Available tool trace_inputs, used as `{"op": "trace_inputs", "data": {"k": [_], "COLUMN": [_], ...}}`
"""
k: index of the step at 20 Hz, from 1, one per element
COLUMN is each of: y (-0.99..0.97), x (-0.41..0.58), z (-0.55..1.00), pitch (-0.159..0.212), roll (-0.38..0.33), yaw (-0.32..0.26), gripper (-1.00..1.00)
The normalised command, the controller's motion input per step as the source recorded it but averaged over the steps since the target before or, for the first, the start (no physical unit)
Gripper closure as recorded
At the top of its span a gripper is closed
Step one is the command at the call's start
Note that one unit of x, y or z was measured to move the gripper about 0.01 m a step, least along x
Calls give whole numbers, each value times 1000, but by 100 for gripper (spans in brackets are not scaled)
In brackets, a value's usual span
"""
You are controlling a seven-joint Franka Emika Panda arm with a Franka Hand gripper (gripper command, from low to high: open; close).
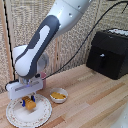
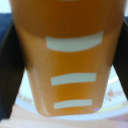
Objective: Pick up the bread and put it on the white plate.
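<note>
My hand (image 1: 29,100) grips the bread (image 1: 31,105) between its blue-tipped fingers just above the white plate (image 1: 15,116), beside a small bowl (image 1: 58,95) of yellow food, so I would lower gently, then release over the plate's middle.

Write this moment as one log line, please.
phase: placing | tool: shut on bread, low over white plate | bread-to-plate contact: cannot tell | small white bowl: beside plate, holds yellow food
</note>
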Motion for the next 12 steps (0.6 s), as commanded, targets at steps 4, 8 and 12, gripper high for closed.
{"op": "trace_inputs", "data": {"k": [4, 8, 12], "y": [0, 0, 5], "x": [86, 24, 10], "z": [-314, -102, 78], "pitch": [-90, -113, -29], "roll": [0, 1, 14], "yaw": [124, 85, 47], "gripper": [-100, -100, -100]}}
